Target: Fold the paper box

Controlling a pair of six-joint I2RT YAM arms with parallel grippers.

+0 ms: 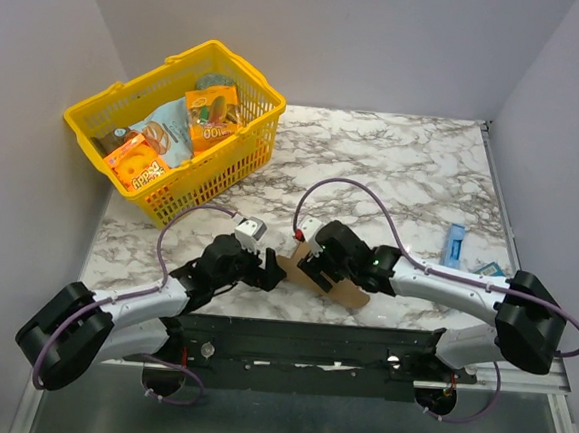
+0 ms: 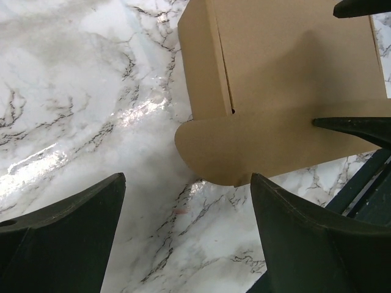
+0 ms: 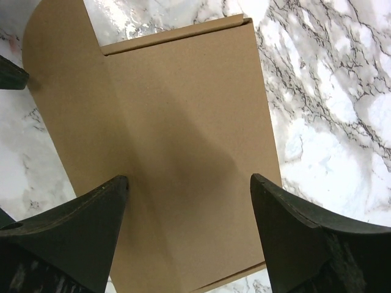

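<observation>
Grey walls meet in a corner behind a white marble-patterned table (image 1: 404,165).

The paper box (image 1: 348,295) lies near the front edge, about midway across, between the two arms.
- Plain brown cardboard, matt, with no print or label on any face that shows.
- Left wrist view: the paper box (image 2: 287,73) shows a broad panel, a narrow side strip set off by a crease and a short slit, and a round-ended flap raised off the marble.
- Right wrist view: the paper box (image 3: 183,122) shows one wide flat panel, a fold line along its far edge and a round-cornered flap on its left.

Left gripper (image 1: 261,266) (image 2: 186,180): jaws wide apart over bare marble just beside the rounded flap, holding nothing.

Right gripper (image 1: 314,263) (image 3: 189,180): jaws wide apart directly over the wide panel. I cannot tell whether its tips touch the cardboard.

A yellow basket (image 1: 235,167) at the back left holds printed snack packs (image 1: 138,164); their lettering is too small to read. A blue packet (image 1: 454,245) lies at the right, its print also unreadable.
</observation>
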